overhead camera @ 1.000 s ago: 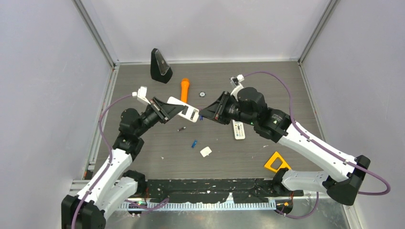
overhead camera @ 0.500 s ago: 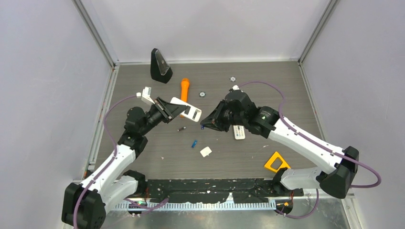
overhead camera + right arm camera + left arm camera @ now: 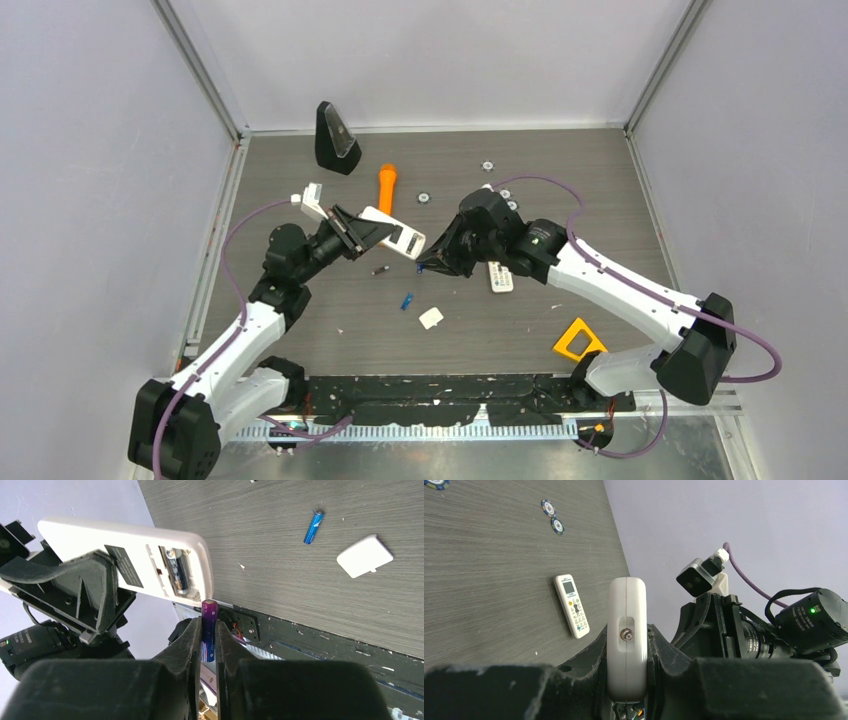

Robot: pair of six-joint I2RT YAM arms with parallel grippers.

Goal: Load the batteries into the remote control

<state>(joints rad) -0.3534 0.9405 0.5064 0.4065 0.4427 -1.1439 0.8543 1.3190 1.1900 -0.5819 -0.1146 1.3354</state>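
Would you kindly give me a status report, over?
Left jaws shut on remote, dark battery inside. Right jaws shut on purple battery, tip by remote's end. Nothing between.

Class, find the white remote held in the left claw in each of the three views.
Top external: white remote just left of centre.
Left wrist: bottom centre, seen end-on in the left claw.
Right wrist: upper left, battery bay open, one battery inside.
Shared landmark: the black left claw gripping it.

A robotics lab test cell: blank lilac walls [image 3: 90,150], aluminium corner posts [image 3: 198,70], grey wood-grain tabletop [image 3: 585,170].
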